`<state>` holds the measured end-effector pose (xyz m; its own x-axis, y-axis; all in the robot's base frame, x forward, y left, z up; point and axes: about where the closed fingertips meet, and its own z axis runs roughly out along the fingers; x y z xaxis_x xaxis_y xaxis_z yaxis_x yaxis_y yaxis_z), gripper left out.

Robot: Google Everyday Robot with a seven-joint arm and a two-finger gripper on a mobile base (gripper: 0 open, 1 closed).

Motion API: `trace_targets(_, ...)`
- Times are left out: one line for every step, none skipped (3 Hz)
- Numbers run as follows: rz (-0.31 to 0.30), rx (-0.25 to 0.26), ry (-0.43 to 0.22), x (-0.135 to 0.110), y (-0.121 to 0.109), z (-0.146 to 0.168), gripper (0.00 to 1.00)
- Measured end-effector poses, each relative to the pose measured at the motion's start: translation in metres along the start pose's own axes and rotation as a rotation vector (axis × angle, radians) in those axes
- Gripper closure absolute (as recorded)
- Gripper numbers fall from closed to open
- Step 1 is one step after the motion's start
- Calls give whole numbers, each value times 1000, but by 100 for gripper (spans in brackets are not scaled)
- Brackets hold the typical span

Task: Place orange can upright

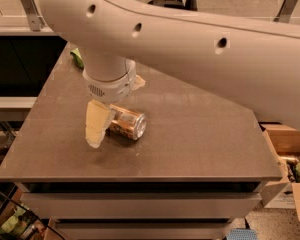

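Note:
The orange can (129, 123) lies on its side near the middle of the grey table (200, 139), its silver end facing right and front. My gripper (116, 115) hangs from the big white arm right over the can's left end. One cream finger (97, 125) hangs a little above the tabletop in front of that end and hides it. The other finger (139, 82) shows only as a small tip behind the wrist. The fingers stand apart and the can is not lifted.
A green snack bag (77, 58) lies at the table's back left, partly hidden by the arm. Cardboard boxes (290, 154) stand on the floor to the right. A rail with metal brackets (30, 6) runs behind the table.

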<state>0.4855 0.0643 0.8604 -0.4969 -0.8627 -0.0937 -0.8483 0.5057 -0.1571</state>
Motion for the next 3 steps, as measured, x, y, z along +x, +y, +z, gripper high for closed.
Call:
trace_targets(-12, 6, 20, -2, -3, 9, 0)
trace_targets(-29, -3, 26, -5, -3, 16, 18)
trace_targets(-29, -2, 23, -6, -3, 16, 41)
